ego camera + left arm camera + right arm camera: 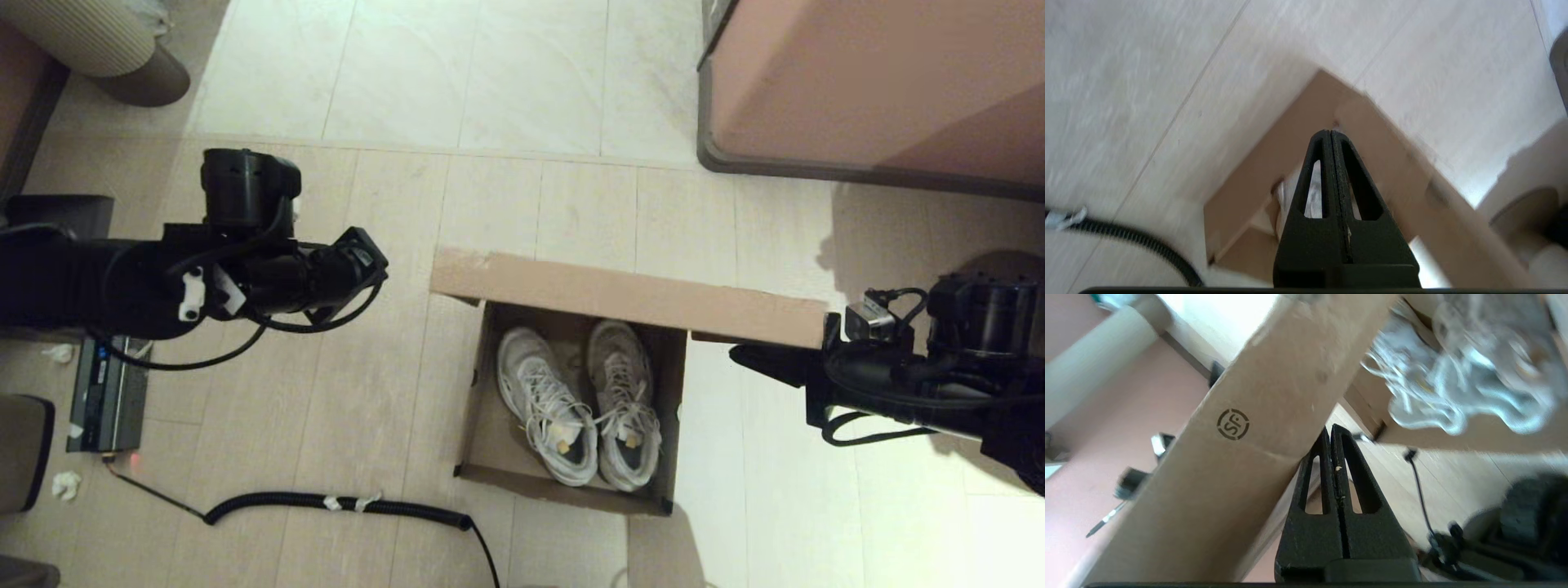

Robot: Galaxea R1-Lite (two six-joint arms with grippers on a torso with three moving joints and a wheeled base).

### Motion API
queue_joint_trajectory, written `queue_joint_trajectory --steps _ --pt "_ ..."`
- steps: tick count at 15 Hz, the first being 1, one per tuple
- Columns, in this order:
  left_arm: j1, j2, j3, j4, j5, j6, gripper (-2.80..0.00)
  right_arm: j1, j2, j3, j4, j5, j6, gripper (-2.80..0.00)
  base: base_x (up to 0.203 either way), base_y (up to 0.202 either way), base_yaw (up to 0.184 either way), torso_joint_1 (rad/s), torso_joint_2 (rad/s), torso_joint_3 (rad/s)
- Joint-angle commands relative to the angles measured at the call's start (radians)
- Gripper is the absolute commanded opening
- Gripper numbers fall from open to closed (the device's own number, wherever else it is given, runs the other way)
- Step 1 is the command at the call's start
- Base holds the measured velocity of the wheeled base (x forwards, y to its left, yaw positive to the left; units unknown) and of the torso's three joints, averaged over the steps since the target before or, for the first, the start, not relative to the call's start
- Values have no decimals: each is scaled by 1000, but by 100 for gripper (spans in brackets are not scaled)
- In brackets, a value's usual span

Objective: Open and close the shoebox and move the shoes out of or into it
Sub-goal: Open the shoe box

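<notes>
The brown cardboard shoebox (563, 490) lies open on the floor, its flap lid (620, 294) raised along the far side. Both white sneakers (571, 408) lie side by side inside, laces up. My right gripper (732, 353) is shut, and its tip sits under the lid's right end. In the right wrist view the gripper (1329, 430) touches the edge of the lid (1257, 396), with nothing between the fingers; the sneakers' laces (1453, 384) show beyond it. My left gripper (367, 269) hovers left of the box, shut (1330, 132), pointing at a corner of the shoebox (1257, 175).
A large pinkish-brown cabinet (882, 82) stands at the far right. A black coiled cable (343, 502) runs across the floor in front of the box. A black device (106, 392) and bits of crumpled paper (65, 486) lie at the left.
</notes>
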Motion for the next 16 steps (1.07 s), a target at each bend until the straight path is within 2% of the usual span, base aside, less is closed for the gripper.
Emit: queue_joint_trajectory --steps 1,5,8,10,11,12,13,15,16 --pt "0 -59 42 -1 -5 -4 -280 -8 10 -66 4 4 7 -280 0 0 0 0 0 0" --pt "-14 -130 156 -10 -59 -17 -280 -48 151 -287 5 -2 11 -280 0 0 0 0 0 0" --pt "-20 -157 202 -13 -62 -29 -280 -64 263 -465 11 -11 15 -280 0 0 0 0 0 0" --pt "-32 -157 256 -14 -63 -29 -280 -64 264 -478 32 -26 0 -280 0 0 0 0 0 0" --pt "-55 -156 280 -15 -61 -28 -280 -57 258 -468 38 -58 -19 -280 0 0 0 0 0 0" --pt "-86 -160 296 -16 -59 -28 -280 -41 258 -463 55 -131 -69 -280 0 0 0 0 0 0" --pt "-120 -163 311 -17 -49 -26 -280 -11 262 -463 95 -240 -162 -280 0 0 0 0 0 0" --pt "-169 -167 341 -28 21 -20 -280 90 263 -469 197 -483 -323 -280 0 0 0 0 0 0" --pt "-187 -167 365 -30 60 -7 -280 148 244 -469 253 -567 -391 -280 0 0 0 0 0 0"
